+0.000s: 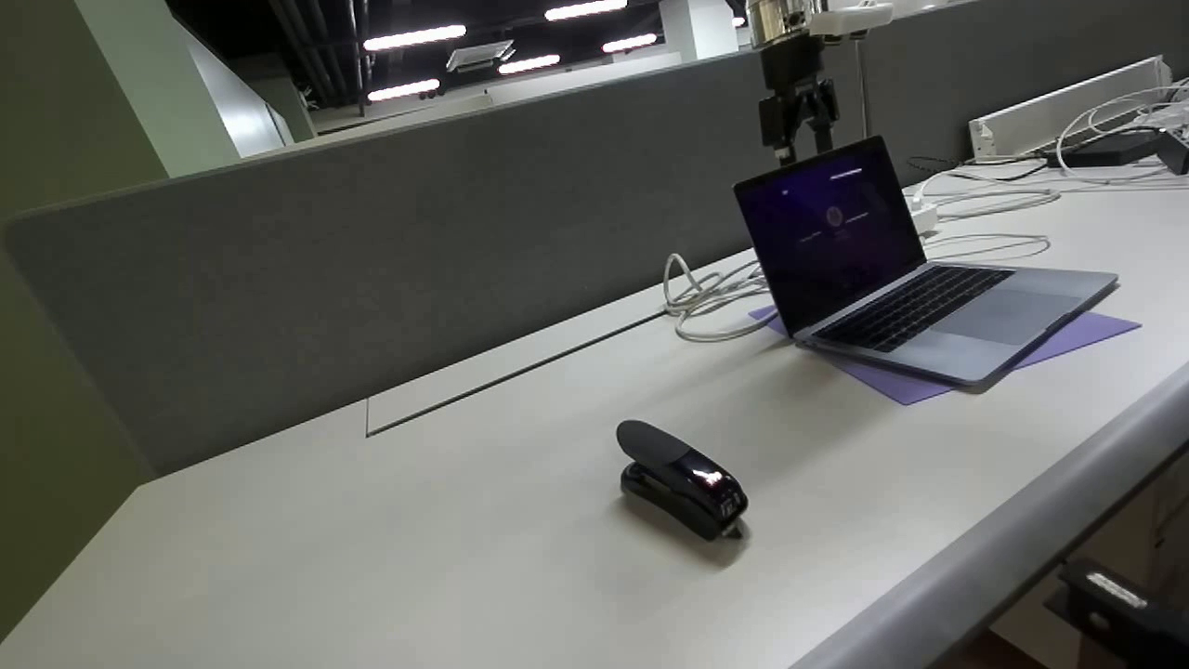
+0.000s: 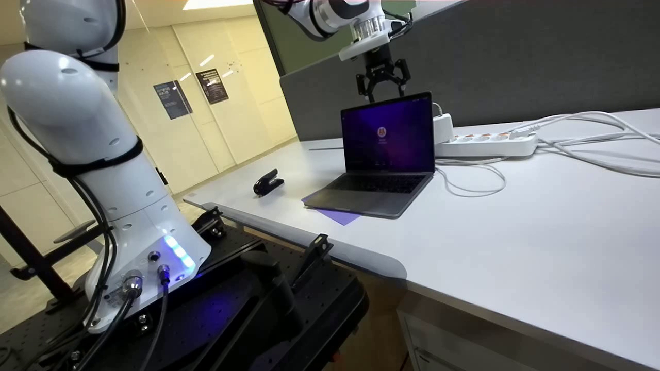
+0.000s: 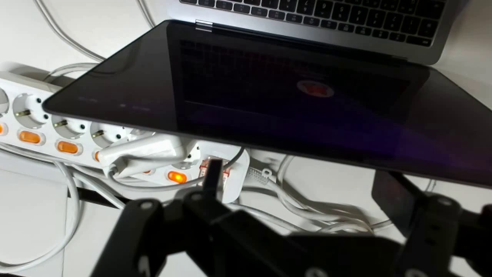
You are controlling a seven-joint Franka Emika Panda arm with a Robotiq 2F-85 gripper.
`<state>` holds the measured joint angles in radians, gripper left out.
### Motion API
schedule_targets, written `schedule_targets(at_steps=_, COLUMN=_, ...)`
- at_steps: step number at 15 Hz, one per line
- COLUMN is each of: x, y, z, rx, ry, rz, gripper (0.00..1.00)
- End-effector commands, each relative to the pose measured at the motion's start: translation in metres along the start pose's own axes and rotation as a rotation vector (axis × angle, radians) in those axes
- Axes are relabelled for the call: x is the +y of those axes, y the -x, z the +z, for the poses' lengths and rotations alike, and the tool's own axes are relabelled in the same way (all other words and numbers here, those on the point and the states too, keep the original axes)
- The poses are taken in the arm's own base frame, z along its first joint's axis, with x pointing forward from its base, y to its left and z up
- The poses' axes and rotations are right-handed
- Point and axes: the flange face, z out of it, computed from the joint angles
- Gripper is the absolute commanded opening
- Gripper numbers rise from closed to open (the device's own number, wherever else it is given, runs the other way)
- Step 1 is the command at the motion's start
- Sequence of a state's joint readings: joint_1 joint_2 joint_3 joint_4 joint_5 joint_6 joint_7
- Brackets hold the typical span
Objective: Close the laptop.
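Showed claw point(image 2: 385, 96), fingers apart, behind open laptop point(image 2: 386, 154) in both exterior views. Revealed glowing switch point(image 3: 177, 177) only in wrist view.

In an exterior view the arm point(image 2: 62, 108) is showing smooth, rounded white shells; black straps point(image 2: 103, 164) are wrapping it, and black cables point(image 2: 106, 237) are running along its 9 o'clock edge. A blue light strip point(image 2: 179, 254) is glowing at 2 o'clock on the base point(image 2: 139, 234). In the wrist view the black hand point(image 3: 299, 173) is showing round grey screw heads point(image 3: 444, 200).

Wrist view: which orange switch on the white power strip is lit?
The rightmost oblong orange switch on the white power strip: it glows yellow, while other visible switches look unlit.
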<state>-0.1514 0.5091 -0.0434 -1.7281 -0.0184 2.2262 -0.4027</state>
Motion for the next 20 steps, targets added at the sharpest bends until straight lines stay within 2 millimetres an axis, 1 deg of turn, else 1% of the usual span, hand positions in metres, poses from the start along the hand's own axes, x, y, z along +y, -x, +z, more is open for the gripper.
schedule_targets(at_steps=1, x=-0.011, y=0.010, z=0.000, rx=-0.040, ry=-0.021, rz=0.034, gripper=1.00)
schedule_targets(at_steps=4, x=-0.021, y=0.018, z=-0.002, rx=-0.063, ry=-0.043, rz=0.062, gripper=1.00)
schedule_targets(at_steps=7, x=-0.031, y=0.030, z=-0.005, rx=-0.103, ry=-0.056, rz=0.108, gripper=1.00)
schedule_targets(at_steps=9, x=-0.037, y=0.041, z=-0.008, rx=-0.142, ry=-0.064, rz=0.152, gripper=1.00)
schedule_targets(at_steps=13, x=-0.043, y=0.070, z=-0.014, rx=-0.204, ry=-0.066, rz=0.243, gripper=1.00)
schedule_targets(at_steps=15, x=-0.039, y=0.084, z=-0.015, rx=-0.214, ry=-0.050, rz=0.288, gripper=1.00)
schedule_targets(at_steps=17, x=-0.033, y=0.097, z=-0.010, rx=-0.213, ry=-0.028, rz=0.325, gripper=1.00)
schedule_targets(at_steps=20, x=-0.023, y=0.111, z=0.006, rx=-0.209, ry=0.003, rz=0.366, gripper=1.00)
